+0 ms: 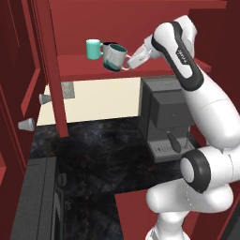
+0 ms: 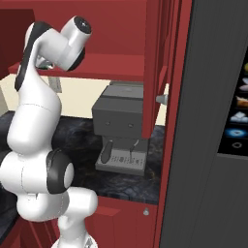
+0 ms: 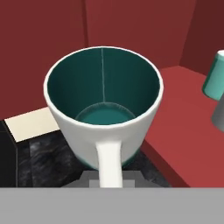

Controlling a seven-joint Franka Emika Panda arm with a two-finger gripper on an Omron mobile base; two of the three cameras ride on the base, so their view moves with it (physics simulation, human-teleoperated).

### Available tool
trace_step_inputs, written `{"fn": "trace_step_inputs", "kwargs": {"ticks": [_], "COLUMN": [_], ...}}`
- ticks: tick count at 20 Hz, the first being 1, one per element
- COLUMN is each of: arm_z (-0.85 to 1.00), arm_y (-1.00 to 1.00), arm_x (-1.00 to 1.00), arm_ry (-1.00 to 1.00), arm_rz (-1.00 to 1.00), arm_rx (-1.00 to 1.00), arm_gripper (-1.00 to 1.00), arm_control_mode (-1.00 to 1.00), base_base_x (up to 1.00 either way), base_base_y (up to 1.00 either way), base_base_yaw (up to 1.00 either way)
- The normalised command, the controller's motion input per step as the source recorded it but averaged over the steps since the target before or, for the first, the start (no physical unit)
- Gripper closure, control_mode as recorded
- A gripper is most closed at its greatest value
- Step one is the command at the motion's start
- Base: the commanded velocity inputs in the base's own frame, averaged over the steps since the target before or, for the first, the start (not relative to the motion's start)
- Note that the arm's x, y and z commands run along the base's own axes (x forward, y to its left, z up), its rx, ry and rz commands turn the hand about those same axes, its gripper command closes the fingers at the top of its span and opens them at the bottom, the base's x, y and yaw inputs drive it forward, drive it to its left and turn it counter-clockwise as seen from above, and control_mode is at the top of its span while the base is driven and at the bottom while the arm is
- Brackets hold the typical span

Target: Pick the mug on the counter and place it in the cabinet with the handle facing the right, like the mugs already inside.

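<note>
The hand (image 1: 127, 62) holds the small pale grey-white mug with teal inside (image 1: 114, 57) by its pale loop handle (image 3: 108, 164), tilted, in the air at the front edge of the flat red shelf (image 1: 79, 68) of the dark red wall cabinet (image 1: 140, 18). Gripping the handle likely lets the wrist set which way it faces. The solid teal mug (image 1: 93, 48) stands just beyond. The black marbled table (image 1: 98, 145) lies below. No legible writing.

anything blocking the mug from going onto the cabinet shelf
Nothing visible blocks it. The mug, held by its handle, is tilted at the shelf's front edge. The teal mug stands on its left, with a grey mug beside it.
</note>
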Motion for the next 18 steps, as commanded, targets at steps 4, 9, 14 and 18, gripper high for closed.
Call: {"fn": "trace_step_inputs", "kwargs": {"ticks": [4, 9, 14, 18], "arm_z": [0.0, 0.0, 0.0, 0.0], "arm_y": [0.0, 0.0, 0.0, 0.0], "arm_x": [0.02, 0.12, 0.1, 0.05], "arm_ry": [0.0, 0.0, 0.0, 0.0], "arm_rz": [0.0, 0.0, 0.0, 0.0], "arm_rx": [-0.06, -0.02, 0.0, 0.0], "arm_gripper": [1.0, 1.0, 1.0, 1.0], "arm_control_mode": [-1.0, -1.0, -1.0, -1.0], "base_base_x": [0.0, 0.0, 0.0, 0.0], "base_base_y": [0.0, 0.0, 0.0, 0.0], "base_base_yaw": [0.0, 0.0, 0.0, 0.0]}}
